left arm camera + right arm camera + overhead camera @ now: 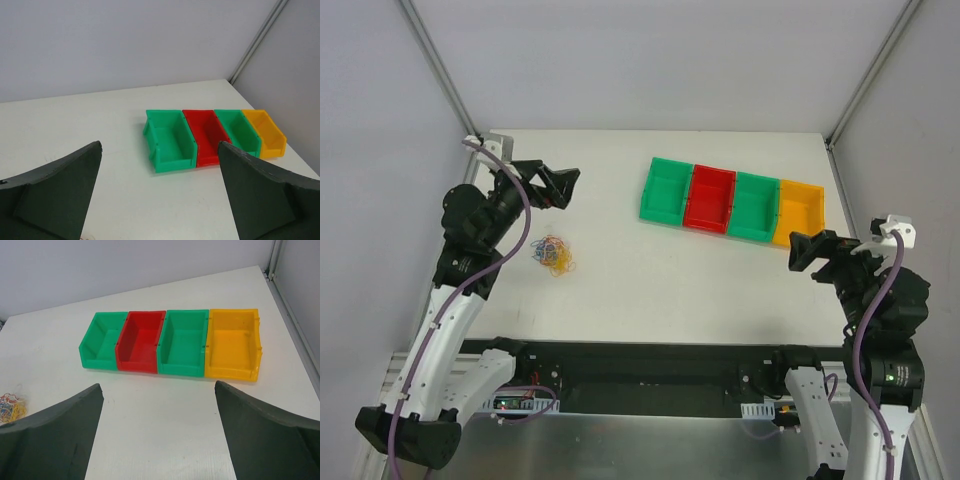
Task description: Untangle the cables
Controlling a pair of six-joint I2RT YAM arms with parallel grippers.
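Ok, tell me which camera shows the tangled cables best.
The top external view: the cables show whole and uncovered, a small multicoloured knot. The right wrist view catches only part of them at its left edge. The left wrist view shows nothing of them that I can make out.

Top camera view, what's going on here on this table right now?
Two robot arms are set to untangle the cables, a small multicoloured knot lying on the table near the left arm. Nothing is being handled yet. The left tool hangs open just beyond the knot, and the right tool is open over on the right, by the yellow end of a row of four empty bins.
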